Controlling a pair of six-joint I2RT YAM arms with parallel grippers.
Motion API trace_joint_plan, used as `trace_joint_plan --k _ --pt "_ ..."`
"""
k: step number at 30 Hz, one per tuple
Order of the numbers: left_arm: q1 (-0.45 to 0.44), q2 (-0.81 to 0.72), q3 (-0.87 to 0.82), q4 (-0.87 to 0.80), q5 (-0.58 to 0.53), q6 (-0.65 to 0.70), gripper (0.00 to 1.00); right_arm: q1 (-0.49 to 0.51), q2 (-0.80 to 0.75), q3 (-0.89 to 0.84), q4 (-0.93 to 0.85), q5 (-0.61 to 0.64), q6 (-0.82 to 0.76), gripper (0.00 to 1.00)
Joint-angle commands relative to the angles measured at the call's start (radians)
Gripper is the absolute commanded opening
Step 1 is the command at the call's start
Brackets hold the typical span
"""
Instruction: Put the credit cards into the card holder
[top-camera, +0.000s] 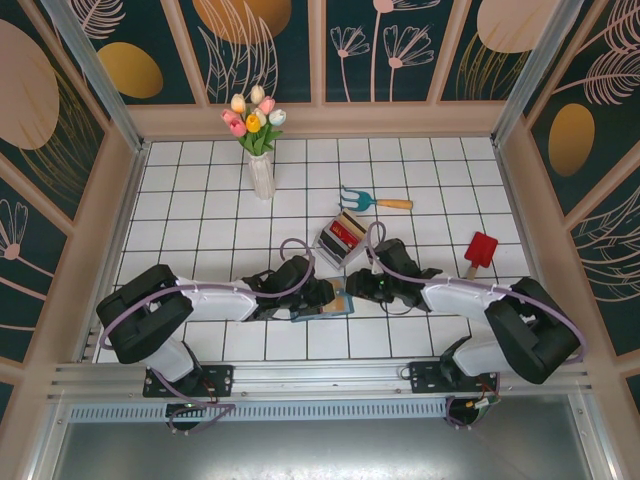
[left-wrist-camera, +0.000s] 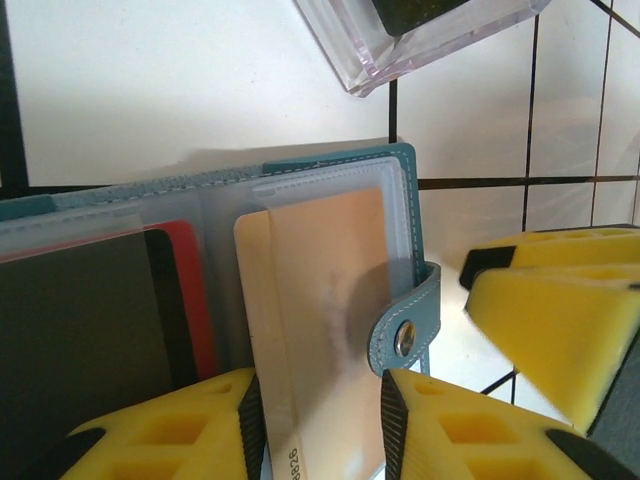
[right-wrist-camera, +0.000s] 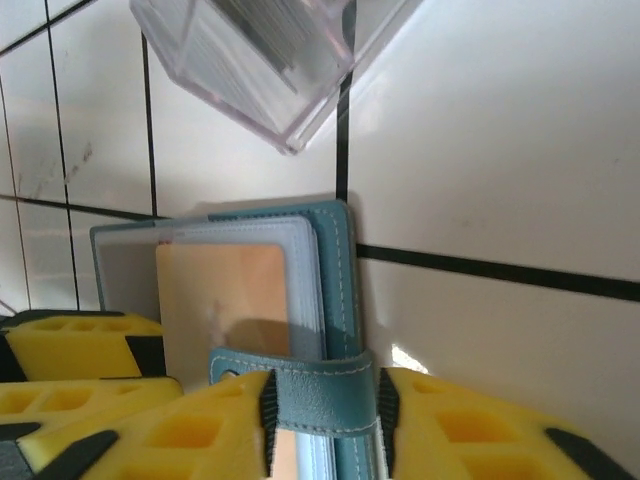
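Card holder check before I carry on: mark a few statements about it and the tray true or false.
1. The card holder lies open on the tiles between the left hand and the right hand. True.
2. A pale orange card sits in one clear sleeve. True.
3. The snap strap is fastened shut. False: it is undone, lying between the right hand's fingers.
4. The clear tray rests on top of the card holder. False: it stands apart on the tiles beyond it.
5. A red card shows in the neighbouring sleeve. True.
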Motion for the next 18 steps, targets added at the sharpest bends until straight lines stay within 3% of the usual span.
trace_joint_plan --k 1,18 --pt "-0.005 0.027 0.026 -0.071 0.0 0.036 0.39 0.008 0.019 -0.011 0.024 -0.078 -0.005 0.38" --pt "-0.028 0.091 0.091 -0.054 0.064 0.051 0.44 0.016 0.041 -0.048 0.084 -0.102 0.061 0.35"
